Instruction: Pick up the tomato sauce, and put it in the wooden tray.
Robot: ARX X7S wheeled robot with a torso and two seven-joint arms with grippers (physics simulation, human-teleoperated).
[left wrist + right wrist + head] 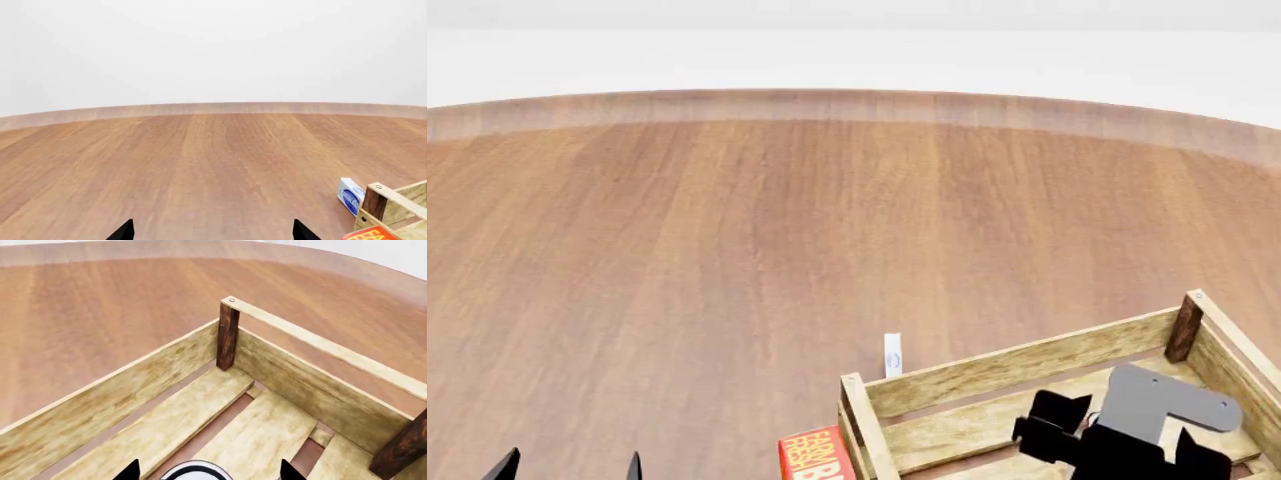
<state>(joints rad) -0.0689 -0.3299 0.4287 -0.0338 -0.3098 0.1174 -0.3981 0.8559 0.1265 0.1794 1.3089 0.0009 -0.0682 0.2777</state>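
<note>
Wooden tray (1014, 368): light slatted crate with darker corner posts, on the brown tabletop (761, 250) at the robot's right front
Right gripper (207, 474): inside the crate's outline in the head view, low over the slatted floor; only the two dark fingertips (128, 471) show in the right wrist view
Tomato sauce (193, 471): a silver-white round top with a dark ring shows between the right fingertips at the bottom edge of the right wrist view; judged to be the can, label not visible
Right finger state: tips stand either side of the can top; contact cannot be confirmed, so grasping or released cannot be told
Left gripper (212, 231): low over bare tabletop, well apart from the crate; fingertips spread, nothing between them
Other items: blue-and-white packet (349, 196) just beside the crate's outer corner; red box (815, 455) touching or just beside the crate's near-left post
Progress: pick-up and carry judged done; can is within the crate walls
Remaining: confirm the can rests on the slats, release, withdraw the right arm upward
</note>
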